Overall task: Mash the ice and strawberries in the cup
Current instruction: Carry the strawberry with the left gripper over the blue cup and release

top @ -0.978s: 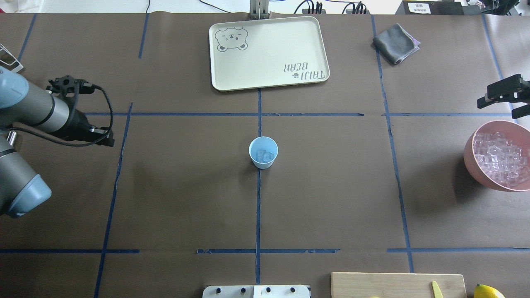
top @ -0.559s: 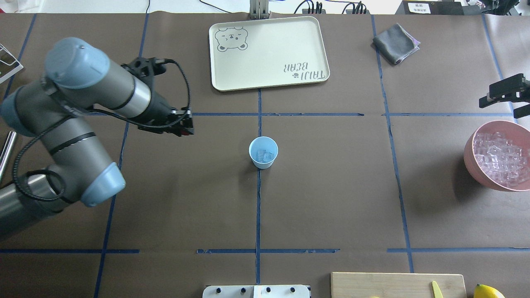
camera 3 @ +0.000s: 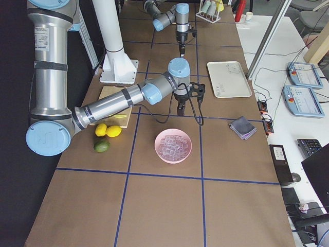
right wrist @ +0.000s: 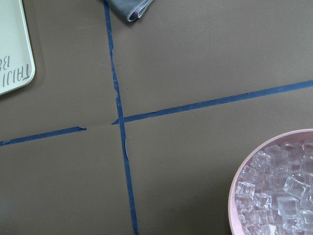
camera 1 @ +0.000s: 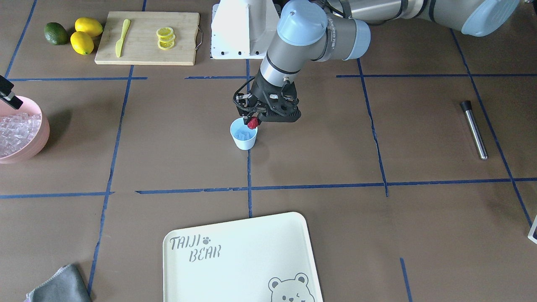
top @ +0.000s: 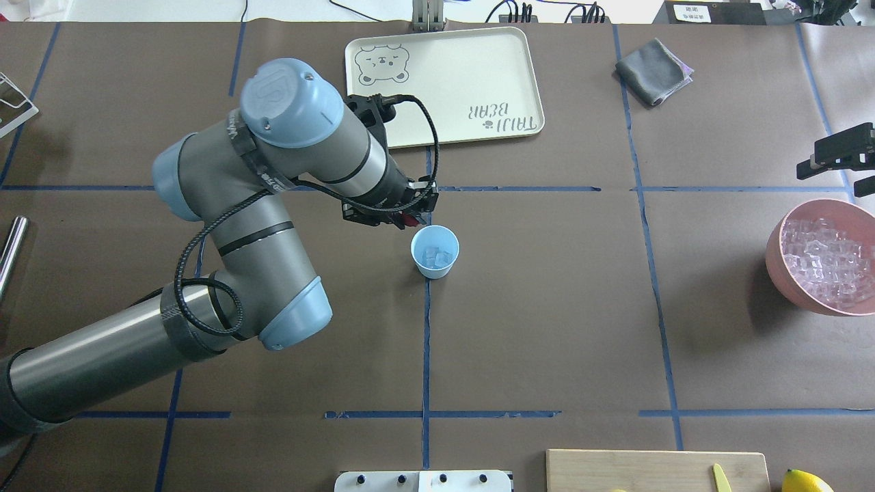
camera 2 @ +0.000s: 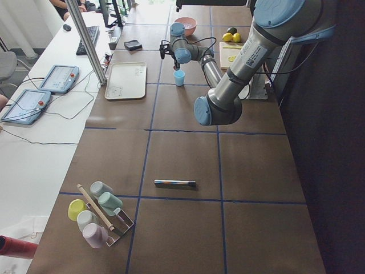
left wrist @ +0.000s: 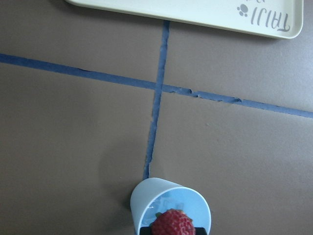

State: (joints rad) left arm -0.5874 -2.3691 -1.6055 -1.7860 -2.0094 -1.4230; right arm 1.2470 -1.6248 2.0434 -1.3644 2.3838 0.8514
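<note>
The light-blue cup (top: 435, 251) stands at the table's middle with a few clear cubes of ice (top: 437, 258) at its bottom. My left gripper (top: 412, 219) hangs just over the cup's rim on the tray's side, shut on a small red strawberry (camera 1: 252, 123). The left wrist view shows that strawberry (left wrist: 172, 223) right above the cup (left wrist: 146, 201). My right gripper (top: 837, 158) hovers at the far right edge beyond the pink bowl; its fingers are open.
A pink bowl (top: 779, 263) heaped with ice sits at the right edge. A cream bear tray (top: 444, 85) and a grey cloth (top: 653, 70) lie at the far side. A metal rod (camera 1: 474, 129) lies on my left. A cutting board (camera 1: 147, 37) holds lemon slices.
My left arm has swung in from the left edge to the cup, carrying the strawberry. The right gripper has barely drifted.
</note>
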